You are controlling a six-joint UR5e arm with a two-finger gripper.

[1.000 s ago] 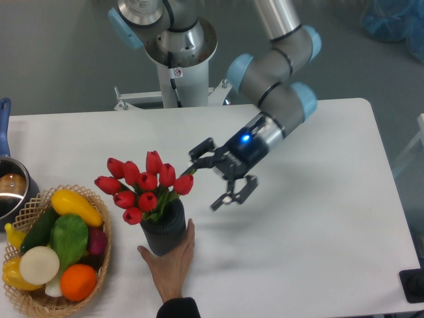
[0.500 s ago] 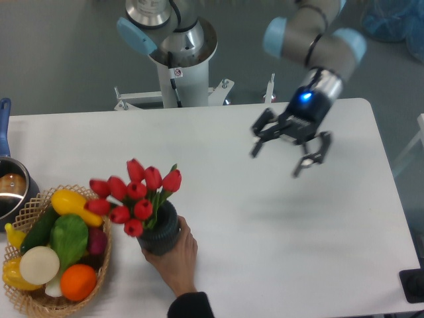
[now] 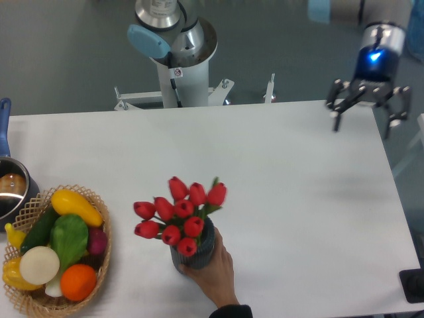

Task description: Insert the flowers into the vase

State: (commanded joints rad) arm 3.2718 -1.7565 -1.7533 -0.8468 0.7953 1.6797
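Black fingers of the gripper are spread apart and hold nothing; the gripper hangs above the far right corner of the bench, well apart from the work. Flowers stand in the vase near the front edge of the bench, left of its middle, blooms leaning toward the left. A human hand wraps the vase from the front. Judgement: insertion appears complete. Risk noted: the bunch is wider than the vase and leans to one side, so the vase could tip once the hand lets go; the hand near the front edge could also nudge it off. A wicker basket of vegetables occupies the front left corner, and a metal pot sits at the left edge. Open bench surface lies between the vase and the gripper, across the middle and right side.
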